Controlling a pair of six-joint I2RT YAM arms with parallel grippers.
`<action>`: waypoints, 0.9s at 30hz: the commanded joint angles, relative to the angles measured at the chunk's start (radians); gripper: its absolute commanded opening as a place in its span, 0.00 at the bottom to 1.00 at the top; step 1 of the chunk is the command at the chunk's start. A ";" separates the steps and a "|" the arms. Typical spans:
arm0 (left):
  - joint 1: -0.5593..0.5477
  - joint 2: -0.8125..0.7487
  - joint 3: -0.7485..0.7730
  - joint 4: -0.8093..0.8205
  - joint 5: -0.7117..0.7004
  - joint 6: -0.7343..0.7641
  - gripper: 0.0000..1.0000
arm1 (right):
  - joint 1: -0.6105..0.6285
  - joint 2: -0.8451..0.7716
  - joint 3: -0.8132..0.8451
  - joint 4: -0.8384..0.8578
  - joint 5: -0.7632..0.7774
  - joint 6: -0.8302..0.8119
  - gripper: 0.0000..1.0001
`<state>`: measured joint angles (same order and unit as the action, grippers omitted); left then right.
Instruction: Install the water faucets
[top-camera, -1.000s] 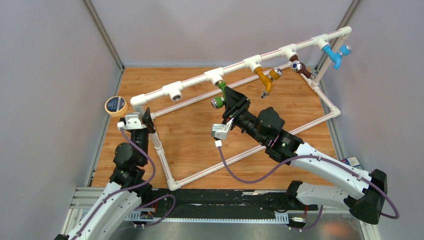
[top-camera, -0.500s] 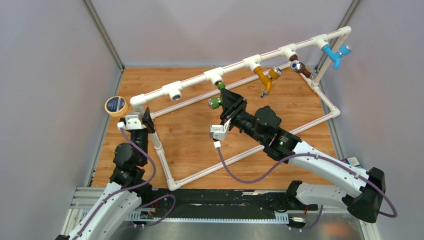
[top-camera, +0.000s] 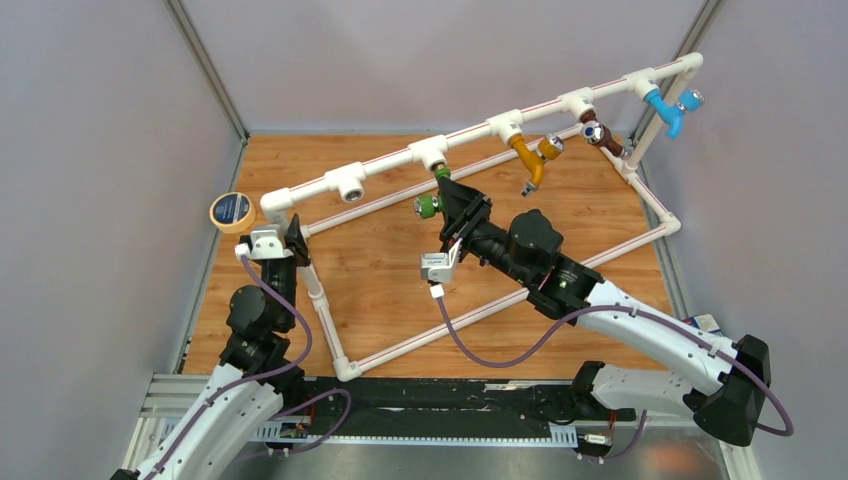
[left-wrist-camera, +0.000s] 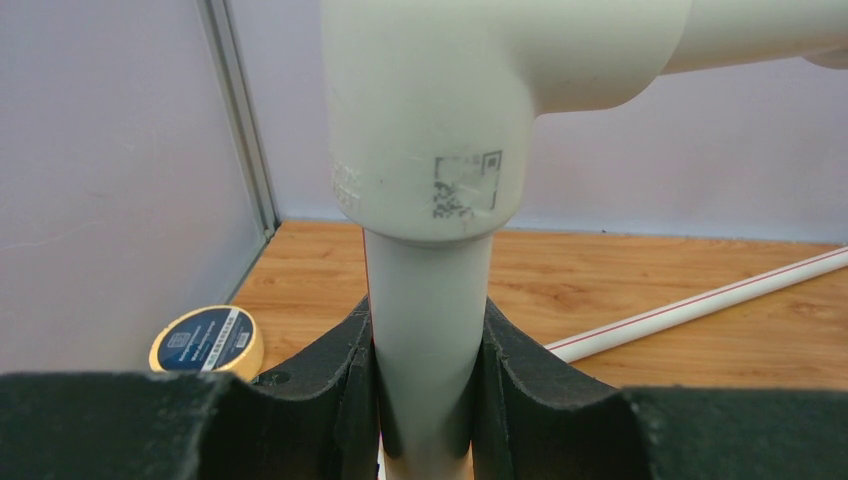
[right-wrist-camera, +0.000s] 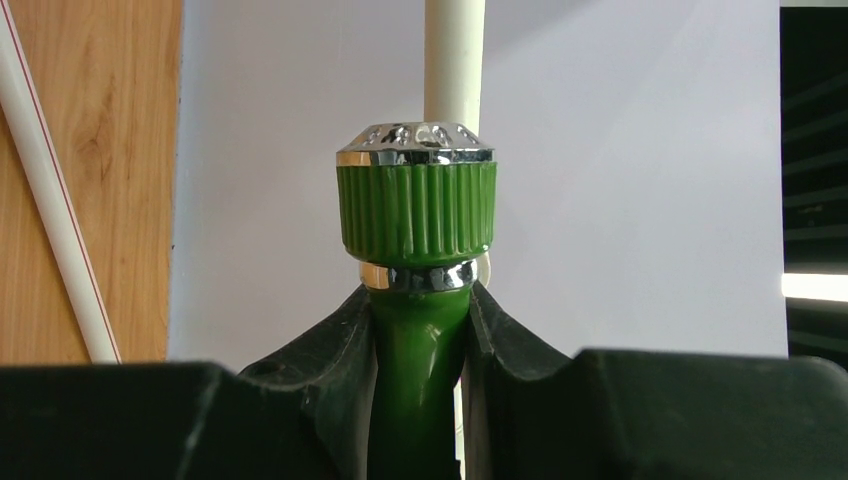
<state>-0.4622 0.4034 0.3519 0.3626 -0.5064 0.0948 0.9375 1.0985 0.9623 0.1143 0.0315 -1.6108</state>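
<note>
The green faucet (top-camera: 432, 200) hangs under a white T fitting (top-camera: 429, 152) on the raised pipe, its silvery knob pointing left. My right gripper (top-camera: 450, 200) is shut on its green body (right-wrist-camera: 418, 330), just below the ribbed knob (right-wrist-camera: 416, 205). My left gripper (top-camera: 296, 238) is shut on the upright white pipe (left-wrist-camera: 426, 330) under the corner elbow (left-wrist-camera: 440, 110) of the frame. Orange (top-camera: 530, 158), brown (top-camera: 603, 138) and blue (top-camera: 668, 108) faucets sit in fittings further right along the pipe.
A roll of tape (top-camera: 231, 211) lies at the left wall, also in the left wrist view (left-wrist-camera: 206, 340). An open T fitting (top-camera: 350, 184) sits left of the green faucet. The white pipe frame (top-camera: 500, 300) crosses the wooden floor. Grey walls close in on three sides.
My right gripper has moved the green faucet's knob a little to the left. The left arm has not moved.
</note>
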 joint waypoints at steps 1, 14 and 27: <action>0.007 0.005 0.009 -0.014 -0.003 0.031 0.00 | -0.019 -0.017 0.030 0.005 -0.068 -0.008 0.00; 0.007 0.006 0.006 -0.016 -0.004 0.042 0.00 | -0.025 -0.017 0.042 0.008 -0.105 -0.027 0.00; 0.007 0.002 0.002 -0.016 -0.004 0.043 0.00 | -0.057 -0.008 0.053 0.019 -0.084 -0.046 0.00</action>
<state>-0.4622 0.4034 0.3519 0.3626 -0.5064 0.0959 0.9020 1.0977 0.9623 0.1043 -0.0662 -1.6360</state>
